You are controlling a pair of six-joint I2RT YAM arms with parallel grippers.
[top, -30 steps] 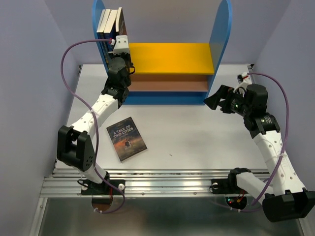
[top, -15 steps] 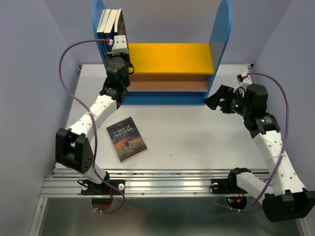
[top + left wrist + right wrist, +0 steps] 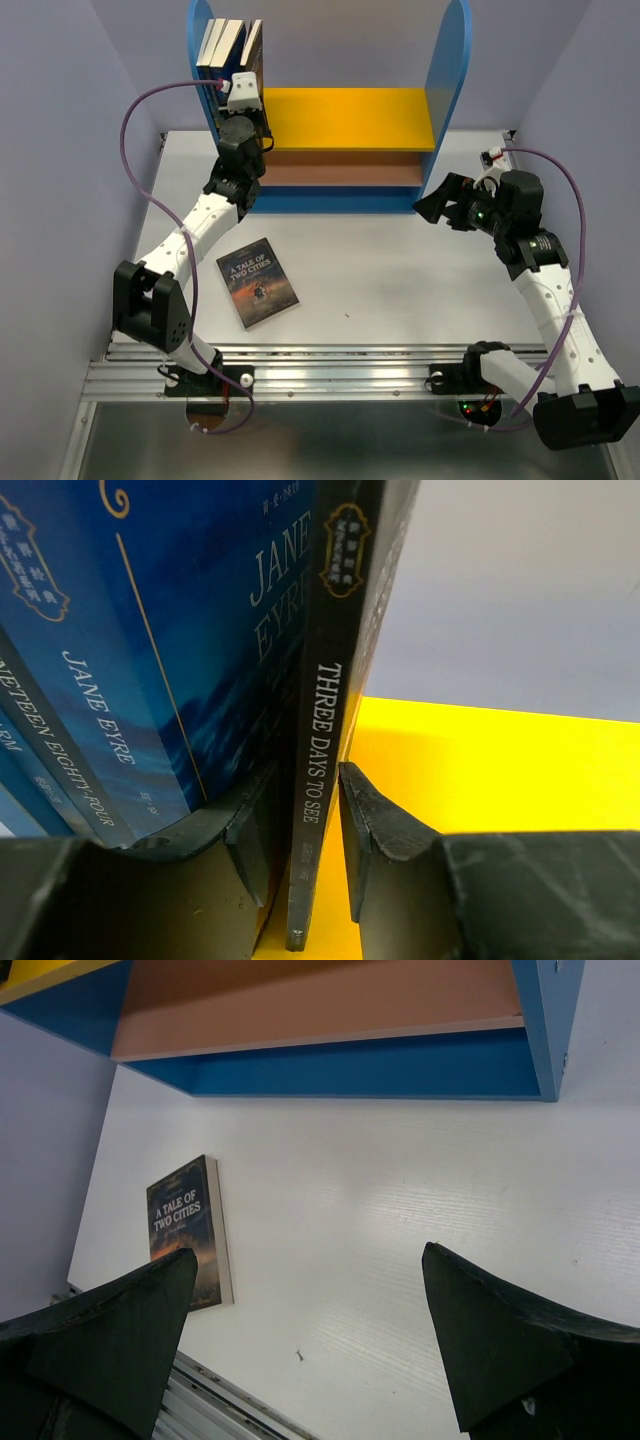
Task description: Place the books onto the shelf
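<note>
Left hand (image 3: 308, 810): ajar astride shelved book (image 3: 320, 710), not gripping.
Right hand (image 3: 308, 1255): wide, empty.
Flat book (image 3: 258, 282) near shelf (image 3: 345, 105): probably light, floppy; pinch spine.

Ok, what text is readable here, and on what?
"A TALE OF TWO CITIES": cover of the book lying on the table.
"THREE DAYS TO SEE": spine of the thin dark book on the shelf.
"JANE EYRE": blue book beside it, spine and cover.
"NETEEN EIGHTY-FOUR": next spine, start cut off.
Emblem characters: too small.

Overhead rear view; wrist views toward shelf (image 3: 350, 108), left closest.
</note>
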